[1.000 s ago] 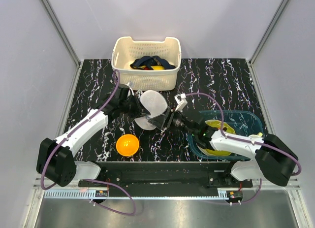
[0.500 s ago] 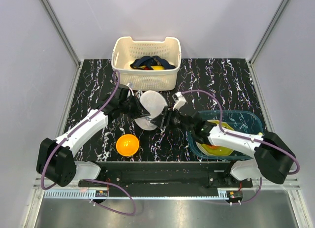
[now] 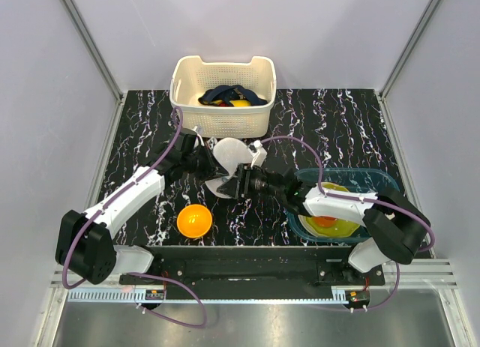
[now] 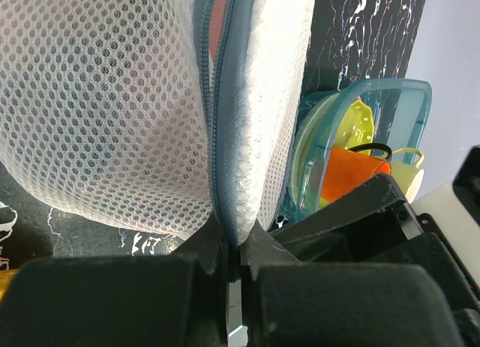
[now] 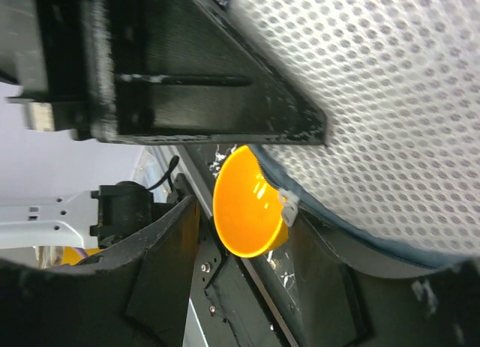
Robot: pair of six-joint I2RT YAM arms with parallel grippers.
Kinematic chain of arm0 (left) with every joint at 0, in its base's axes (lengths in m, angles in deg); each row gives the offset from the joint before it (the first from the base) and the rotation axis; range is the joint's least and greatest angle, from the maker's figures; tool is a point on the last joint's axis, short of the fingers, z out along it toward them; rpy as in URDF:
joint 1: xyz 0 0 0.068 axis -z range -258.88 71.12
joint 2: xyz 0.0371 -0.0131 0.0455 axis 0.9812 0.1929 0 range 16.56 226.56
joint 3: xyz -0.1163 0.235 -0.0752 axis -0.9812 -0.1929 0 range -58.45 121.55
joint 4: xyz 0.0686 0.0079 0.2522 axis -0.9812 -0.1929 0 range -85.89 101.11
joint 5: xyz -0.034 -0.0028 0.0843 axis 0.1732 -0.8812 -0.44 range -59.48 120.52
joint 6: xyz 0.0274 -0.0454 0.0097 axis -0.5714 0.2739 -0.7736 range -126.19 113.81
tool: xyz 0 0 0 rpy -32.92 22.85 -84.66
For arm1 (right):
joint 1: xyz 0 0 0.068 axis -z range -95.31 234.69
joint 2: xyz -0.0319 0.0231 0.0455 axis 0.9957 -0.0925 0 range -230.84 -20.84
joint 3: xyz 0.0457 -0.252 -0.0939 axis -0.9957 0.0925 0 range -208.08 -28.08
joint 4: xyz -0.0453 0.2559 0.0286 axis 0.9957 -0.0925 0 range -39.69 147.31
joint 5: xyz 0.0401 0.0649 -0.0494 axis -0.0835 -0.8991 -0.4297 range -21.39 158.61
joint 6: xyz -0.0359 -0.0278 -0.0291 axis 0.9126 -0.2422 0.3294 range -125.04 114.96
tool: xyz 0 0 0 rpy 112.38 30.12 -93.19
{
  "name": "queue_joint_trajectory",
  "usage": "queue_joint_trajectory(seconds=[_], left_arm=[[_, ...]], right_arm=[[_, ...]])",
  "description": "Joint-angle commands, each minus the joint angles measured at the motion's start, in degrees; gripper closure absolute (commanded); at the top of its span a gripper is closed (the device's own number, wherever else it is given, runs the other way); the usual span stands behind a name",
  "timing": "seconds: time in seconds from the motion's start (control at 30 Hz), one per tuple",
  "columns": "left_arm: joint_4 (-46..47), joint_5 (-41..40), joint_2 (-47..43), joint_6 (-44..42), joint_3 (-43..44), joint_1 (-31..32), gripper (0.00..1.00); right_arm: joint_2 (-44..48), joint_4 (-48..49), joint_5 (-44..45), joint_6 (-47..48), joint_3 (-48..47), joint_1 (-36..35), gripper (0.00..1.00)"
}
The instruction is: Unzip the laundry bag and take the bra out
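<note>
The white mesh laundry bag (image 3: 229, 161) stands on edge mid-table, held between both arms. My left gripper (image 3: 211, 166) is shut on its edge; in the left wrist view the jaws (image 4: 231, 246) pinch the blue-grey zip seam (image 4: 217, 137). A pinkish sliver of the bra (image 4: 216, 17) shows in the zip gap; the rest of it is hidden inside. My right gripper (image 3: 239, 183) is open at the bag's lower near edge. In the right wrist view the mesh (image 5: 375, 100) fills the upper right and the white zip pull (image 5: 289, 207) hangs just inside the right finger (image 5: 322, 279).
A cream slotted basket (image 3: 223, 115) with dark and yellow clothes stands at the back. An orange bowl (image 3: 194, 220) sits near the front left, also in the right wrist view (image 5: 244, 204). A clear teal bin (image 3: 379, 183) with dishes lies under the right arm.
My right arm has reached further left, bringing its gripper in under the bag's lower edge. The left gripper and the bag have stayed in place.
</note>
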Motion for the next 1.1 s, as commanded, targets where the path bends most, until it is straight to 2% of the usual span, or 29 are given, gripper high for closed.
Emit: queue_joint_trajectory(seconds=[0.0,0.3,0.5,0.63,0.73,0.77,0.83,0.87,1.07], left_arm=[[2.78,1.28,-1.75,0.3,0.65,0.28,1.0],[2.52,1.28,-2.1,0.3,0.83,0.28,1.0],[2.26,1.28,-2.27,0.3,1.18,0.28,1.0],[2.17,1.19,-2.36,0.3,1.27,0.2,1.0],[2.25,1.28,-2.45,0.39,1.09,0.28,1.0],[2.17,1.28,-2.45,0.3,1.0,0.28,1.0],[2.17,1.1,-2.54,0.3,0.92,0.28,1.0],[1.99,1.1,-2.54,0.12,1.0,0.28,1.0],[0.32,0.31,-2.54,-1.28,2.32,0.19,1.0]], right_arm=[[0.65,8.5,-0.77,-1.33,0.68,0.14,0.41],[0.39,7.88,1.96,-1.94,1.91,0.14,0.41],[-0.05,7.97,4.25,-2.73,2.96,0.14,0.46],[-0.23,8.23,5.04,-2.91,3.06,0.14,0.57],[0.04,8.32,5.48,-2.82,3.05,0.23,0.69],[0.12,8.32,5.74,-2.91,3.14,0.14,0.81],[0.3,8.32,6.18,-2.99,3.67,0.14,0.96],[0.91,8.06,6.79,-3.0,4.02,0.14,1.0],[3.98,6.57,7.68,-1.86,7.71,0.14,1.0]])
